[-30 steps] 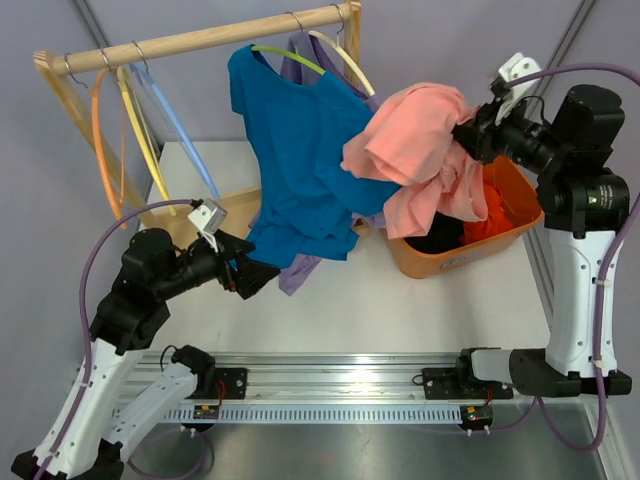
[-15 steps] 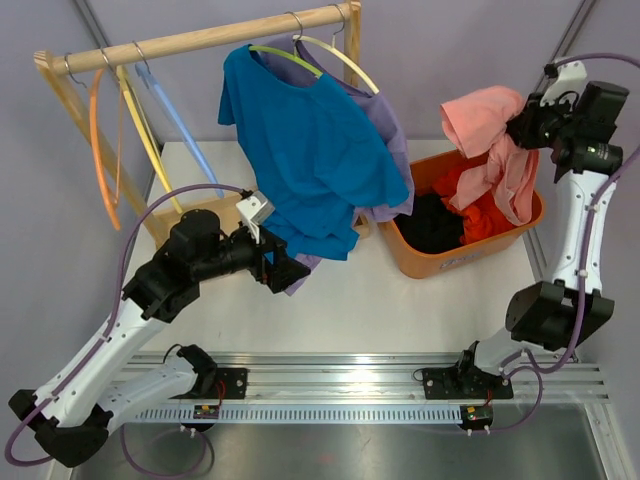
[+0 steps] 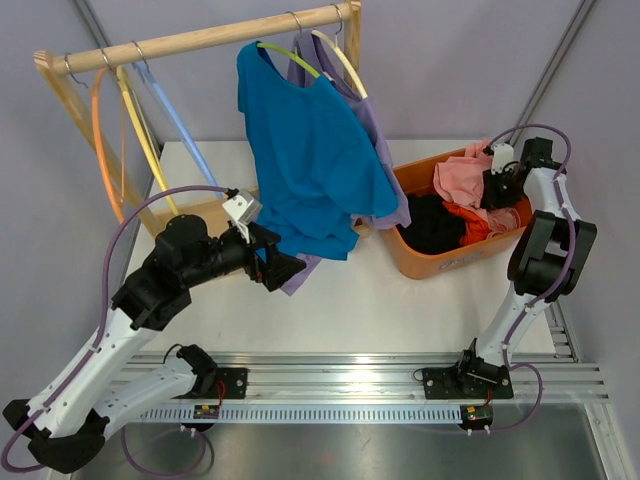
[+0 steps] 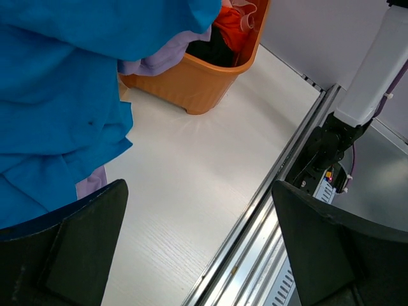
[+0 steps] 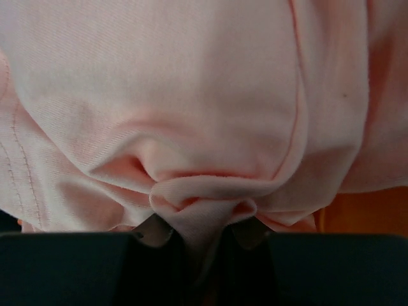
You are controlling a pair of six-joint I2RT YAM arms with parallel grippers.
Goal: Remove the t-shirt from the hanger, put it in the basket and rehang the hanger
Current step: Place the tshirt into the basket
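A blue t-shirt hangs on a green hanger from the wooden rail, with a purple t-shirt on a pale hanger behind it. A pink t-shirt lies bunched in the orange basket, off any hanger. My right gripper is shut on a fold of it; the pink t-shirt fills the right wrist view above the right gripper. My left gripper stands open at the blue shirt's lower hem. In the left wrist view the left gripper holds nothing, beside the blue t-shirt.
Empty orange, yellow and blue hangers hang at the rail's left end. The basket also holds black and red-orange clothes. The orange basket and the right arm's base show in the left wrist view.
My right arm carried the pink t-shirt away from the rack to the right, then down into the basket. The blue and purple shirts swung back to hang straight. The left gripper shifted slightly right.
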